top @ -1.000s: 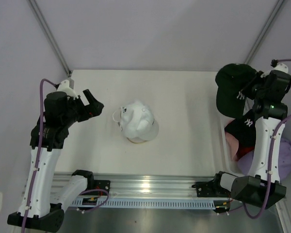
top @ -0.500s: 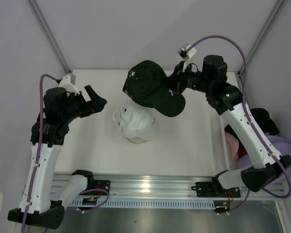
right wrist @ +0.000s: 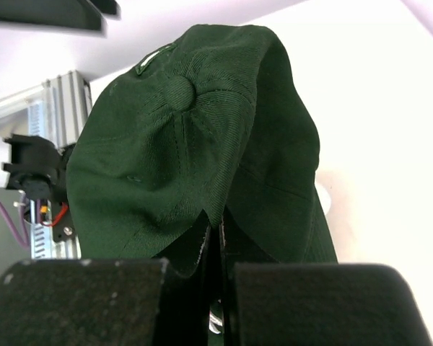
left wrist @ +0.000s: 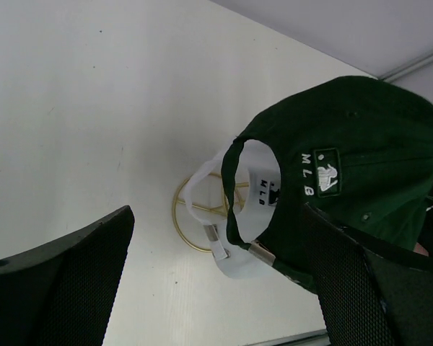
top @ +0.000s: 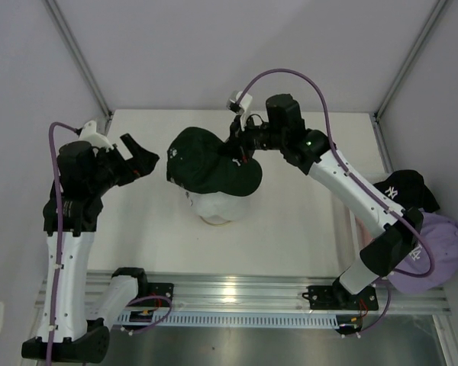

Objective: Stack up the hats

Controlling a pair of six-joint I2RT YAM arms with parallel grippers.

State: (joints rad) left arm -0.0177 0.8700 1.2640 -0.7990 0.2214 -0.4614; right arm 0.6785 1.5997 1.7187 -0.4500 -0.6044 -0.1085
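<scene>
A dark green hat (top: pixel 211 162) hangs over a white hat (top: pixel 217 206) that sits on a gold wire stand (left wrist: pixel 191 225) in the middle of the table. My right gripper (top: pixel 239 146) is shut on the green hat's fabric (right wrist: pixel 202 158) and holds it just above the white hat (left wrist: pixel 256 209). My left gripper (top: pixel 140 158) is open and empty, to the left of both hats. A black hat with a white logo (top: pixel 406 193) and a lavender hat (top: pixel 433 248) lie at the right edge.
The white table (top: pixel 305 229) has a metal rail (top: pixel 237 293) along its near edge. A basket rim (top: pixel 353 221) runs beside the hats at the right. Grey walls enclose the table.
My right arm has carried the green hat from the far right leftward across the table to just over the white hat. My left gripper has stayed open in about the same place.
</scene>
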